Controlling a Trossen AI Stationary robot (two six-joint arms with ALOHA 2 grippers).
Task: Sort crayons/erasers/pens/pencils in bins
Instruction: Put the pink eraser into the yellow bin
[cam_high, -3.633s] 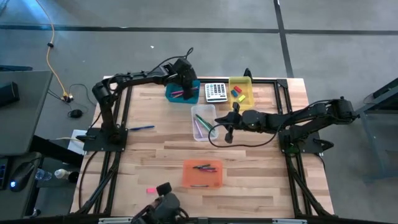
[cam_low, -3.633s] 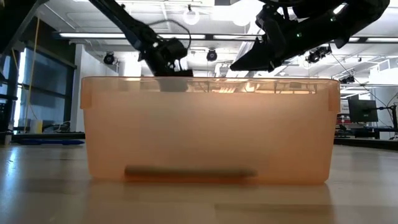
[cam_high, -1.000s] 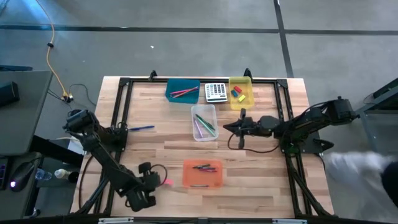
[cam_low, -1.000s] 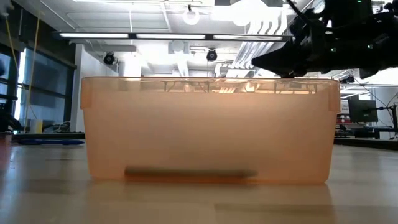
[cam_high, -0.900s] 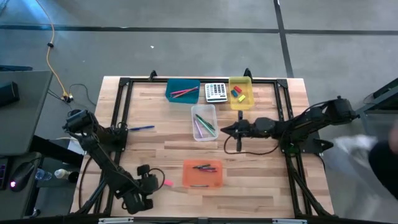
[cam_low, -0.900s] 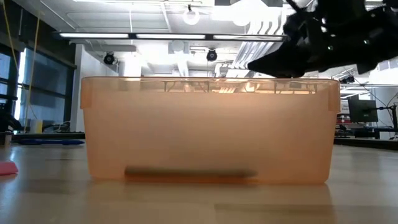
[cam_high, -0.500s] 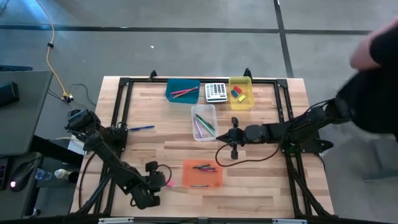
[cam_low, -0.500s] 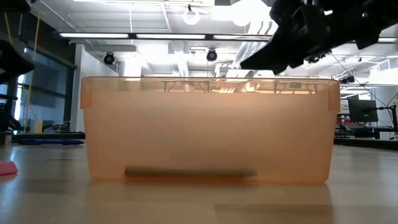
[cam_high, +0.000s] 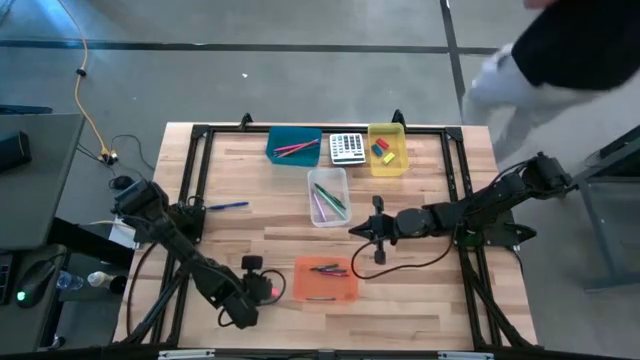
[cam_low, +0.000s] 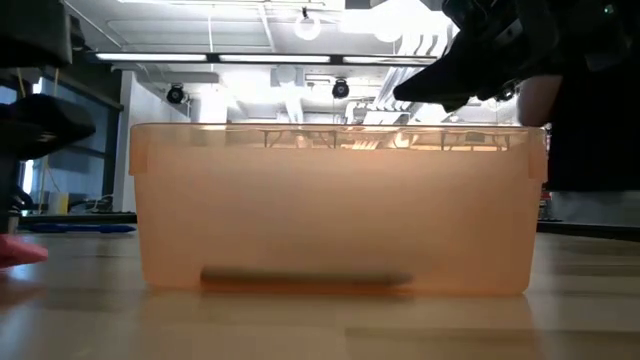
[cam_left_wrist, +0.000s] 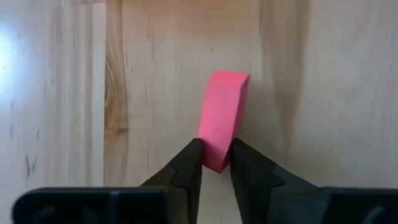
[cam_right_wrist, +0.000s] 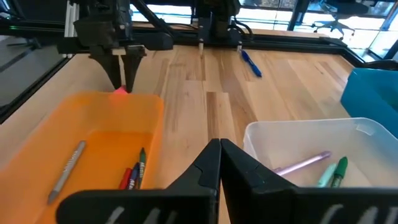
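A pink eraser (cam_left_wrist: 222, 118) is held just above the wood just left of the orange bin (cam_high: 325, 280), which holds crayons (cam_right_wrist: 134, 171). My left gripper (cam_left_wrist: 216, 167) points down over the eraser, one finger on each side of its near end. My right gripper (cam_high: 353, 232) hangs shut and empty above the table between the clear bin (cam_high: 328, 196), which holds pens, and the orange bin. At the far edge the teal bin (cam_high: 293, 146) holds pencils and the yellow bin (cam_high: 388, 150) holds erasers. A blue pen (cam_high: 228, 206) lies loose at the left. My left gripper comes from above, slanting down. Its fingertips (cam_left_wrist: 189, 163) stand close against the two long sides of the eraser's near end (cam_left_wrist: 217, 155). The eraser is just above the table. The fingers hold it.
A calculator (cam_high: 348, 148) sits between the teal and yellow bins. A black frame (cam_high: 200, 130) runs round the table's left, far and right sides. A person in dark clothes (cam_high: 580, 40) moves beyond the far right corner. Bare wood lies between the bins.
My left gripper has gone toward the near edge, up to the pink eraser beside the orange bin, and has come a little lower. My right gripper has swung toward the near edge, away from the clear bin. The person at the right has walked toward the far side.
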